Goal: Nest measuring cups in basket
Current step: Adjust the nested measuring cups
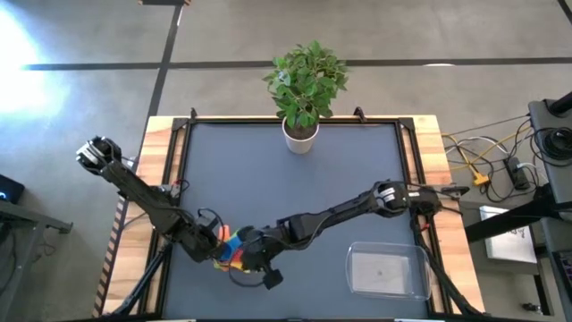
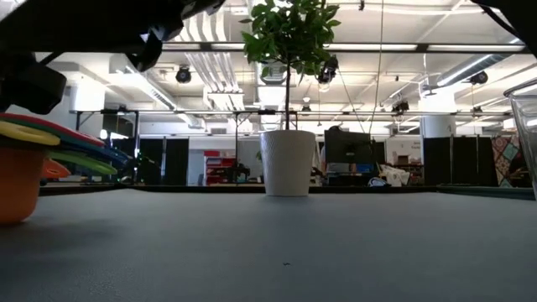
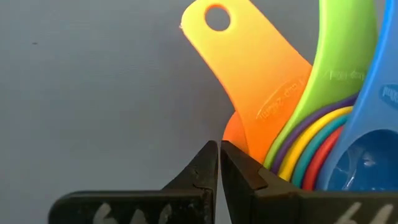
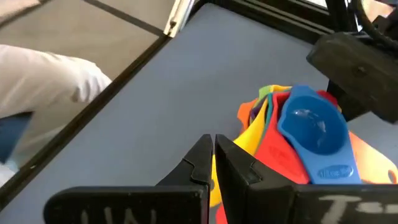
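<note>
The left gripper point(image 1: 214, 252) is seen with its fingers pressed together on nothing, its tips just short of the fanned handles of the measuring cups point(image 1: 234, 251). The right gripper point(image 1: 253, 257) is brought in from the opposite side of the same heap, its fingers likewise drawn together and empty, with the blue cup point(image 4: 311, 127) lying just ahead of it on top of the stack. The cups are found already nested for the most part, handles spread out, the orange cup point(image 3: 264, 93) at one edge of the fan. The basket point(image 1: 386, 270) sits well apart from both grippers, out beyond the right arm, and nothing is seen in it.

The step in hand is judged to be the gathering of the stack, not yet the transfer. For the next move, one gripper would have to be opened and set around a handle or a rim before the heap can be carried across the surface point(image 1: 295, 188) to the basket.

Much is hidden: in the high view the stack is largely covered by both wrists, so the cups cannot be counted. In the low view only the edge of the heap is caught, and the basket shows merely as a sliver.
</note>
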Tool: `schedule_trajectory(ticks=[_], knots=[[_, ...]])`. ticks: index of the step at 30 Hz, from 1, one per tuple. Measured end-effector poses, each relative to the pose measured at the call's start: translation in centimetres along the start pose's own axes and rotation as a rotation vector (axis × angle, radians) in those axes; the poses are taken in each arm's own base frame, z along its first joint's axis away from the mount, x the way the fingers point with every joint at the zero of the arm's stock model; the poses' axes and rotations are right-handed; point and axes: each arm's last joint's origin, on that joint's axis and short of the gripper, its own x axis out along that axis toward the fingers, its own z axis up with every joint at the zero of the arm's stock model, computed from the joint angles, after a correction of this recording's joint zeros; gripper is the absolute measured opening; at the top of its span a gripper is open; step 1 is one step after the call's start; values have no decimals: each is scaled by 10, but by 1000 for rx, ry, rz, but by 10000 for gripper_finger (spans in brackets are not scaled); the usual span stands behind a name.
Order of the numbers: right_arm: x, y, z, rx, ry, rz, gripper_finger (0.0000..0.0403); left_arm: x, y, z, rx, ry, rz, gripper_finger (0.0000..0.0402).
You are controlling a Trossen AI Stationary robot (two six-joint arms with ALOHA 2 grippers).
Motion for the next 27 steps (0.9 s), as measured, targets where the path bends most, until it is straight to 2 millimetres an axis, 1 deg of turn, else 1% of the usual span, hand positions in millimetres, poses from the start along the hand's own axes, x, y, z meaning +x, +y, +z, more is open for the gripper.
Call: schedule_trajectory(ticks=[8, 13, 16, 22, 24, 27], knots=[[17, 21, 1, 4, 102, -39, 9, 4, -13, -1, -6, -6, 13, 1], [29, 40, -4, -8, 158, -3, 9, 7, -26, -2, 8, -8, 13, 1], [36, 48, -8, -13, 183, -1, 9, 9, -34, -3, 23, -10, 16, 1], [35, 48, -19, -32, 317, -182, 9, 10, -46, -4, 68, -8, 12, 1], [34, 45, -23, -28, 363, -236, 9, 10, -50, -4, 92, -8, 8, 1], [32, 38, -27, -20, 399, -263, 9, 9, -56, -4, 126, -8, -1, 1]])
